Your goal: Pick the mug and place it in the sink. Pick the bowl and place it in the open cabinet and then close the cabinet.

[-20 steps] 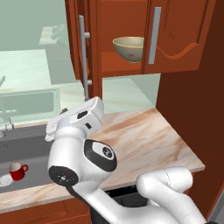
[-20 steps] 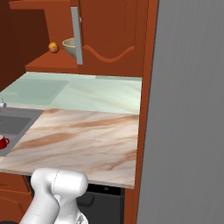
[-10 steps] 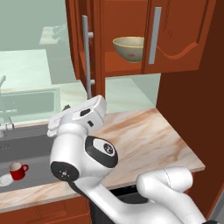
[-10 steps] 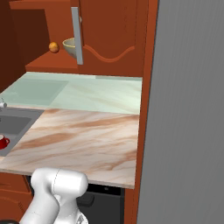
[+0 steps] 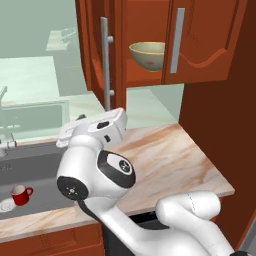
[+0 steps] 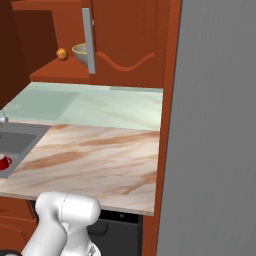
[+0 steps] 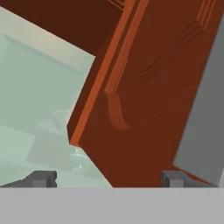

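Two jaws stand apart, empty, framing the lower corner of the open cabinet (image 7: 144, 100) door. Mug (image 5: 20, 194) sits in the sink (image 5: 40, 165) beside the drain. Bowl (image 5: 148, 55) rests on the cabinet shelf, behind the door handle (image 5: 106, 67).

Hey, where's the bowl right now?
The bowl sits on the shelf inside the cabinet, high in the left base view between the two silver door handles; in the right base view it stands beside a small orange ball.
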Robot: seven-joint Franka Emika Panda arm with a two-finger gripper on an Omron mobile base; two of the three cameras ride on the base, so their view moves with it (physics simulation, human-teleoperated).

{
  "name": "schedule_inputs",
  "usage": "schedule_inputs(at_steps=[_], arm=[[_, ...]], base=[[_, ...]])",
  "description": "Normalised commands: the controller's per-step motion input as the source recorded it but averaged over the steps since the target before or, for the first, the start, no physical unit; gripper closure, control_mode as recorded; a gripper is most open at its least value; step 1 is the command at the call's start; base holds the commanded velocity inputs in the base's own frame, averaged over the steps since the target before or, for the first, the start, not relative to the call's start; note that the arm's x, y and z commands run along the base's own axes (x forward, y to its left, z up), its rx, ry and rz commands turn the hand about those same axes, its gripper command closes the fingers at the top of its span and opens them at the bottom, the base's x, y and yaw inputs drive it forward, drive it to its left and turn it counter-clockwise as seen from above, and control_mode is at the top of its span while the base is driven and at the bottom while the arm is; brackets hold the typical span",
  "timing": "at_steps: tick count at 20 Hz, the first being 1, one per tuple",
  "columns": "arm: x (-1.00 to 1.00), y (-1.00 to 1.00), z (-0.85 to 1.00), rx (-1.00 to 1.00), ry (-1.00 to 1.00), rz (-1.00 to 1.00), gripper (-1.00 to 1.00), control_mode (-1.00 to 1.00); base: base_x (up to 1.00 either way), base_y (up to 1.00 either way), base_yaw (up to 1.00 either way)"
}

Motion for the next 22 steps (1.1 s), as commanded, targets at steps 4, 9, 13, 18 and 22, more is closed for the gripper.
schedule_inputs(at_steps=[4,9,13,18,22], arm=[[0.58,-0.54,0.0,0.06,0.0,-0.03,-1.0,-1.0],[0.56,-0.53,0.0,0.06,-0.01,-0.03,-1.0,-1.0],[0.43,-0.45,0.0,0.06,-0.01,-0.01,-1.0,-1.0],[0.45,-0.31,0.0,0.06,0.0,0.0,-1.0,-1.0],[0.52,-0.23,0.0,0.04,0.0,0.0,-1.0,-1.0]], base=[[0.0,0.0,0.0],[0.0,0.0,0.0],[0.0,0.0,0.0],[0.0,0.0,0.0],[0.0,0.0,0.0]])
